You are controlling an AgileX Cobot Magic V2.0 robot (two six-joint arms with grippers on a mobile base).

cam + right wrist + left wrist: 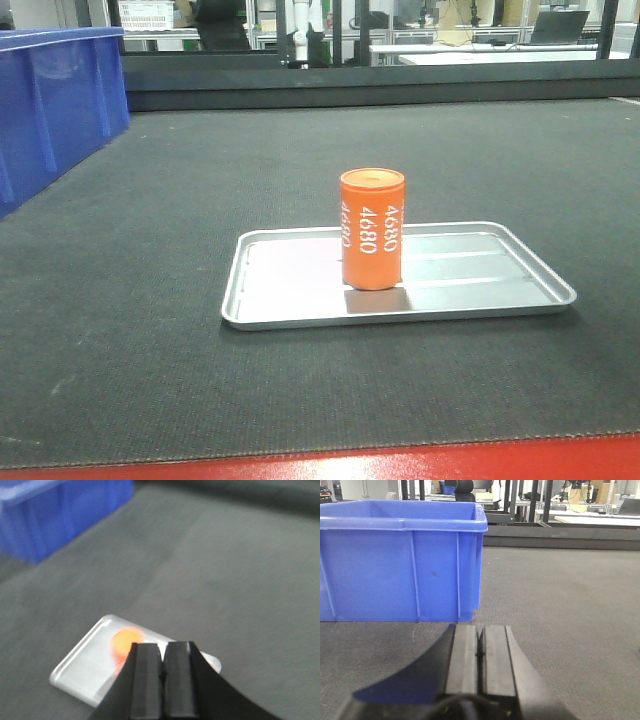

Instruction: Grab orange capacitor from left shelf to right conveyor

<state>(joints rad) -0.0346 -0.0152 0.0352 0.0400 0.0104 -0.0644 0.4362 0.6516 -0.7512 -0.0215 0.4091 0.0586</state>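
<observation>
The orange capacitor (372, 230) stands upright with white "4680" on its side, on a small silver tray (480, 290) that lies on the dark conveyor belt (150, 250) with a red front edge (400, 465). The left shelf is out of view. My right gripper (162, 652) is shut and empty, high above the tray (85, 667); the capacitor (125, 642) shows blurred just left of its fingertips. My left gripper (480, 630) is shut and empty, low over the belt (570, 605), and faces a blue bin (400, 565).
The blue plastic bin (50, 100) stands on the belt at the far left and also shows in the right wrist view (50, 515). A dark frame rail and workbenches lie beyond the belt's far edge.
</observation>
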